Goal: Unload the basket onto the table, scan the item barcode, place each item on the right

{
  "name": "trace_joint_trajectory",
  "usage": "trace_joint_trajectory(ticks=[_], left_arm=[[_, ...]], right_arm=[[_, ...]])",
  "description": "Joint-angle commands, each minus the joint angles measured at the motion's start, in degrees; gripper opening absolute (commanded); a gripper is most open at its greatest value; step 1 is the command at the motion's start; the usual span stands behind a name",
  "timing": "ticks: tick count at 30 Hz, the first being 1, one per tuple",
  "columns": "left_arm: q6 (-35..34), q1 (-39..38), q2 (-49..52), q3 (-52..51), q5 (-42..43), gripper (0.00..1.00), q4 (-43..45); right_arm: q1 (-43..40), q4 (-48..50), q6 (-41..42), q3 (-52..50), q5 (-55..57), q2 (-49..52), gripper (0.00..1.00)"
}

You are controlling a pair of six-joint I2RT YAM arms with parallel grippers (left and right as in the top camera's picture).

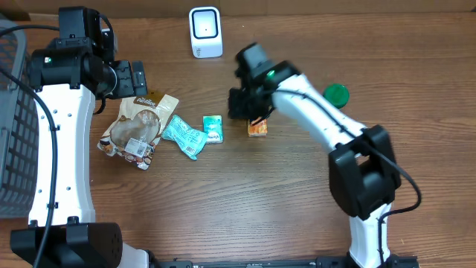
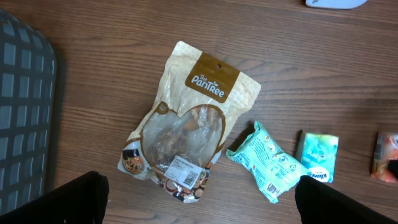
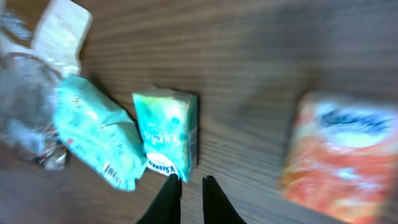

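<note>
Overhead, scanner (image 1: 205,31): standing at the table's (image 1: 223,208) far edge, near the middle.
Overhead, orange packet (image 1: 258,131): lying mid-table, just right of the green tissue pack (image 1: 213,129); its long axis is too small to tell.
Overhead, tissue pack: lying with its long axis running from far edge to near edge.
Overhead, right gripper (image 1: 255,119): hanging over the orange packet's far side, hiding part of it.
Left wrist, left gripper (image 2: 199,205): fingers (image 2: 74,199) standing wide apart, holding nothing, above the snack pouch (image 2: 186,124).
Left wrist, orange packet (image 2: 385,155): lying at the frame's right edge, cut off.
Right wrist, right gripper (image 3: 191,199): fingers standing narrow, almost together, nothing between them.
Right wrist, tissue pack (image 3: 168,134): lying lengthwise up the frame, lower corner just beside the fingertips.
Right wrist, orange packet (image 3: 339,155): blurring, lying apart to the right of the fingertips.
</note>
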Motion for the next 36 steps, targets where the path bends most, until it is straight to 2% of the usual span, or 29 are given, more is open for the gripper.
trace_joint_trajectory(ticks=[1, 8, 17, 23, 28, 32, 36], left_arm=[[-0.59, 0.04, -0.74, 0.68, 0.26, 0.99, 0.07], [-0.59, 0.04, -0.74, 0.68, 0.26, 1.00, 0.04], [-0.59, 0.04, -0.74, 0.68, 0.26, 1.00, 0.04], [-0.59, 0.04, -0.74, 0.68, 0.26, 1.00, 0.04], [-0.59, 0.04, -0.74, 0.68, 0.26, 1.00, 0.07], [-0.59, 0.04, -0.74, 0.68, 0.26, 1.00, 0.04], [-0.59, 0.04, -0.74, 0.68, 0.26, 1.00, 0.07]], right_arm=[[2.58, 2.60, 9.03, -3.72, 7.32, -0.61, 0.09], [3.26, 0.94, 10.12, -6.05, 12.94, -0.57, 0.10], [1.92, -1.79, 3.61, -6.84, 13.40, -0.57, 0.13], [0.61, -2.84, -3.89, -4.66, 5.27, -1.25, 0.16], [-2.49, -7.04, -3.85, -0.42, 5.20, -5.29, 0.17], [-6.93, -9.90, -3.87, 0.02, 2.78, -8.50, 0.27], [-9.86, -11.93, -4.33, -1.03, -0.02, -7.37, 0.29]])
